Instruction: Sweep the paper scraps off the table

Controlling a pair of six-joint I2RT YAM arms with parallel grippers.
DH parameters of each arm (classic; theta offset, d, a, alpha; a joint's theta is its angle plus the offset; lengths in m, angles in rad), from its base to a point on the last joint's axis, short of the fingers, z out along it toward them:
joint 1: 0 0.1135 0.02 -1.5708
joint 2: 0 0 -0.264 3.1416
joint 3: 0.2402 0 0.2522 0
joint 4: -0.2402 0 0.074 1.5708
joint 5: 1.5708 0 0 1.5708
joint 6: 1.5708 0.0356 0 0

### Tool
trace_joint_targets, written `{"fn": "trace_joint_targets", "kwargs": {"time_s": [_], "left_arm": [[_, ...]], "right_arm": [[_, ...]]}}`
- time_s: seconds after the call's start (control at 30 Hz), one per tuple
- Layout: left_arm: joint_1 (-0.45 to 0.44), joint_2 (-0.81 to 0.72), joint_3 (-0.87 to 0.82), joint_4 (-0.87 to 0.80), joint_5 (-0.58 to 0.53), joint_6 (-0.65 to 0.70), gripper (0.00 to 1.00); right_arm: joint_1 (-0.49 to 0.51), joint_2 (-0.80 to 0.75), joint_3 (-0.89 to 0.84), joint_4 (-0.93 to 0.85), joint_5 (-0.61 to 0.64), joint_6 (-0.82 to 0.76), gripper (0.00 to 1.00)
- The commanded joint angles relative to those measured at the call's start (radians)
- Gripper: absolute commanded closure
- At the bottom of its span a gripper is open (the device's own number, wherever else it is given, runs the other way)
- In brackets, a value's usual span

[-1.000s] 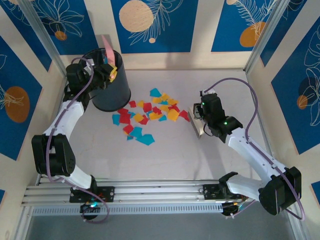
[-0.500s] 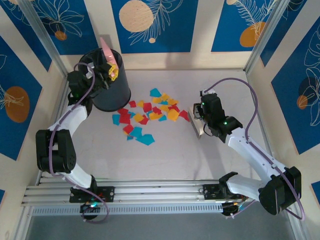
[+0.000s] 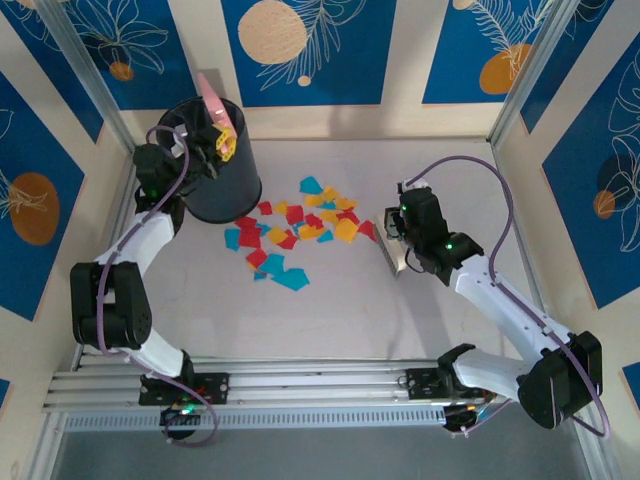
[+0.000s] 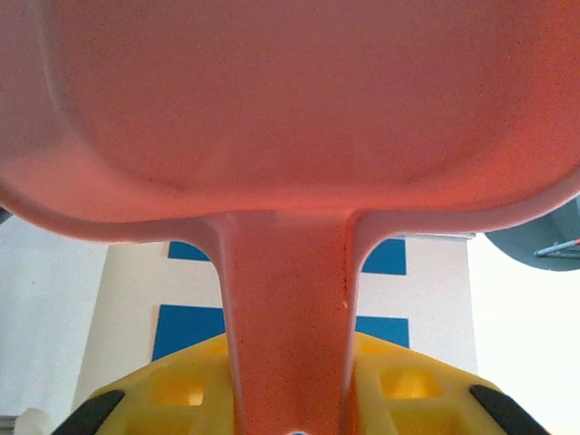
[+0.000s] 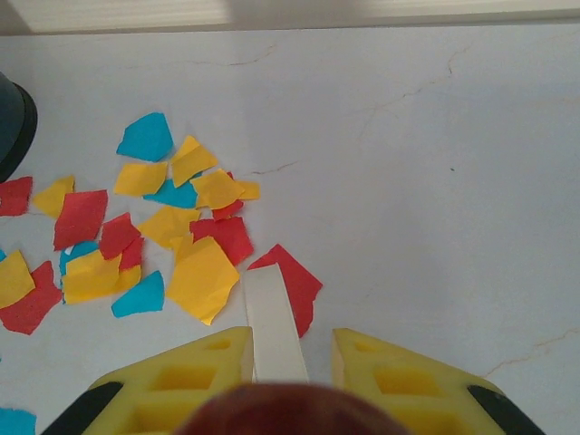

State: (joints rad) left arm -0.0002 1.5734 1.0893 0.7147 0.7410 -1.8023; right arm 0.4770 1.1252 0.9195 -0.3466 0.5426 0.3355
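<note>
Moved since a second ago: the left arm [image 3: 135,240] only, its elbow folded in and the pink dustpan [image 3: 213,98] nudged slightly above the black bin [image 3: 225,190].

Paper scraps [image 3: 295,235] unshifted: red, yellow and blue, one loose patch mid-tabletop [image 3: 330,320], near the bin's foot.

Right claw [image 3: 395,235] sits at the patch's right edge, clamped on a white strip [image 5: 272,317] that touches a red scrap (barely budged).

Left claw [image 3: 222,145] is clamped on the dustpan's handle, up at the bin's rim.

Judgement: not every scrap collected yet. The pan must come down beside the pile before another sweep counts.
</note>
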Motion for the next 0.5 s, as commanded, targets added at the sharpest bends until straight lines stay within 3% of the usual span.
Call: {"fn": "trace_joint_targets", "kwargs": {"time_s": [0.0,0.47], "left_arm": [[0.0,-0.052,0.044,-0.093,0.029,0.138,1.0],[-0.004,-0.123,0.174,-0.631,0.069,0.658,1.0]], "right_arm": [[0.008,-0.008,0.019,0.033,0.005,0.016,1.0],[0.009,-0.004,0.028,0.084,-0.022,0.036,1.0]]}}
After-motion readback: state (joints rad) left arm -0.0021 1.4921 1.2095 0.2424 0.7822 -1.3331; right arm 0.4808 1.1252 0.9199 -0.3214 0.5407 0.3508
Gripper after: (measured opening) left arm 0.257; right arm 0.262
